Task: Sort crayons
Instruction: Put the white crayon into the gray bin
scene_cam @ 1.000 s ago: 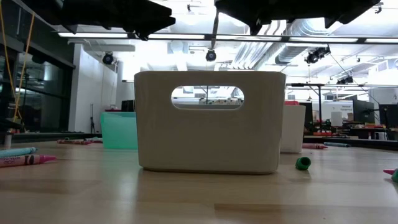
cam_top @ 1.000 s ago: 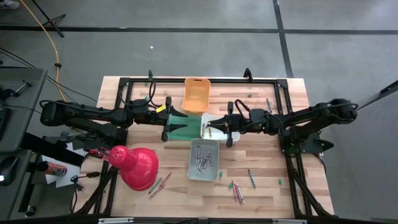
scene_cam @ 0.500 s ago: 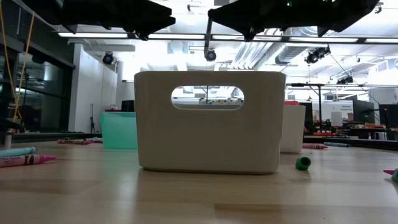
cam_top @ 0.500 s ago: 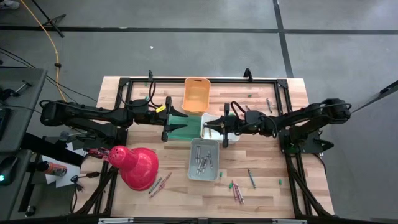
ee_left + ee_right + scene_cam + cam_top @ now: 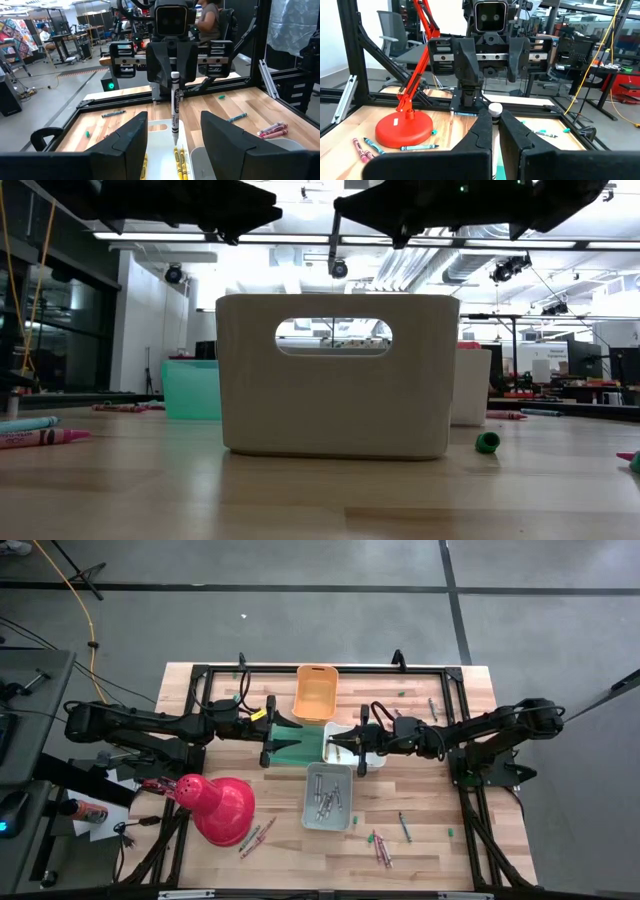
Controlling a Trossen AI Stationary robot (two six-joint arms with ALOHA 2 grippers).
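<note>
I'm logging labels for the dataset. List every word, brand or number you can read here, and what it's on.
None can be read for certain.
Crayon held upright by the right gripper: dark print runs down its wrapper, too small to read.
Crayons on the table: wrappers too small to read.

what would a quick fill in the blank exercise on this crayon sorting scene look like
1. The right gripper holds a ____ crayon upright.
2. That crayon hangs over the ____ bin.
3. The left gripper waits with its fingers ____ over the green bin.
4. The grey bin sits on the table beside a ____ lamp.

Missing words: white; white; open; red
</note>
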